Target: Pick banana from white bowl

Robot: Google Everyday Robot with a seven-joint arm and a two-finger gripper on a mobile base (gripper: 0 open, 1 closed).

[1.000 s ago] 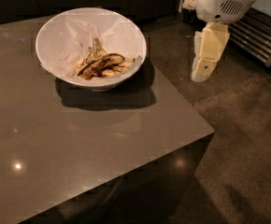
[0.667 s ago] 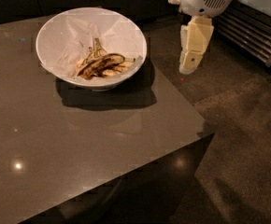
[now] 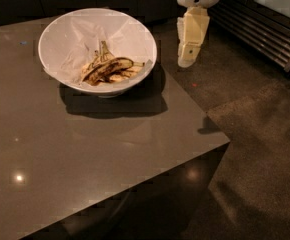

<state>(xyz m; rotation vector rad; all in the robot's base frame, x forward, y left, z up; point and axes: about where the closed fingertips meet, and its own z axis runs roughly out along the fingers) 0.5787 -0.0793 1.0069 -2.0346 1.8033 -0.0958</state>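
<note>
The white bowl, wide and lined with crinkled white paper, stands on the far part of the dark table. The banana, long and mostly dark brown-black, lies in the bowl's bottom on paler peel scraps with an upright stem. My gripper hangs from the white arm at the top right. It is to the right of the bowl's rim, above the table's right edge, and apart from the bowl. It holds nothing that I can see.
The table's right edge and front corner drop to a dark speckled floor. A slatted metal unit runs along the back right. Dark cabinets stand behind the table.
The gripper has moved left toward the bowl, from over the floor to the table's right edge. The bowl and banana have not moved.
</note>
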